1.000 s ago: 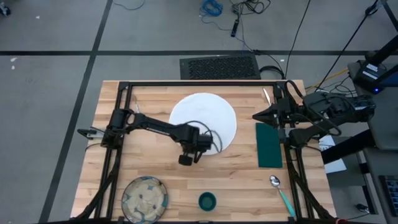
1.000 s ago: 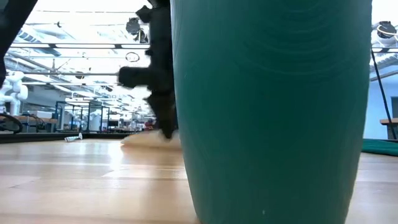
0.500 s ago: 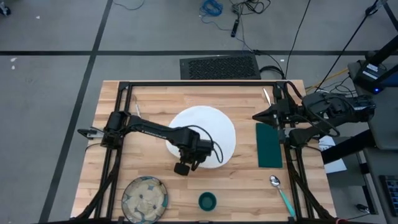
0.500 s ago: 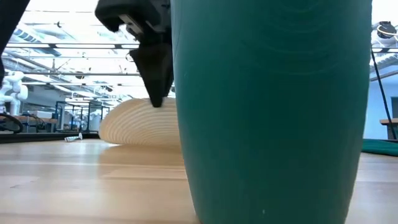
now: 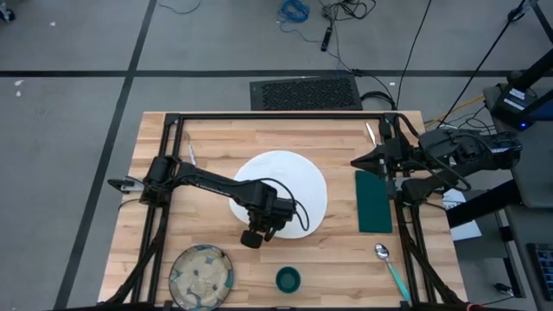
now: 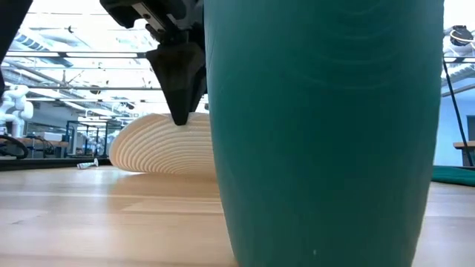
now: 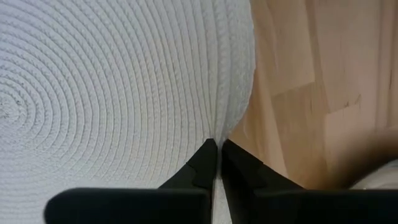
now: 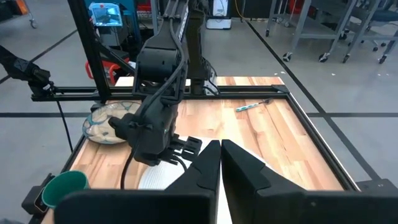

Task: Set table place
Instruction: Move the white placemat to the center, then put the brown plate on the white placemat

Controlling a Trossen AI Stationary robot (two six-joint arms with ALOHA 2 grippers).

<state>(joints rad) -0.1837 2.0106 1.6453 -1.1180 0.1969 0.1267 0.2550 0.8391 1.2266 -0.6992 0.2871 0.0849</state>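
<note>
The round white placemat (image 5: pixel 285 186), its surface coiled like woven rope, lies in the middle of the table (image 5: pixel 225 138). My left gripper (image 5: pixel 270 226) is shut on the placemat's near edge, which stands raised off the wood in the low view (image 6: pixel 159 141). My right gripper (image 5: pixel 354 161) hangs shut and holding nothing, high at the table's right side, above the dark green napkin's (image 5: pixel 373 201) far end. The green cup (image 5: pixel 288 279) stands near the front edge and fills the low view (image 6: pixel 326 133). My left gripper pinches the placemat's near rim (image 7: pixel 217 134) between its two fingers, coming from above and pointing steeply down. The rim at the fingers is lifted off the table and the placemat arches up there (image 6: pixel 180 122); its far part stays on the wood.
The speckled bowl (image 5: pixel 200 275) sits at the near left and the teal-handled spoon (image 5: pixel 390 266) at the near right. One piece of silver cutlery (image 5: pixel 370 131) lies at the far right, another (image 5: pixel 190 154) by the left arm's base. Bare wood lies between placemat and bowl.
My left gripper has gone toward the table's near edge and up, tipping more steeply downward. It has drawn the placemat with it: the placemat has slid toward the near edge, and its near rim has risen off the wood into an arch.
</note>
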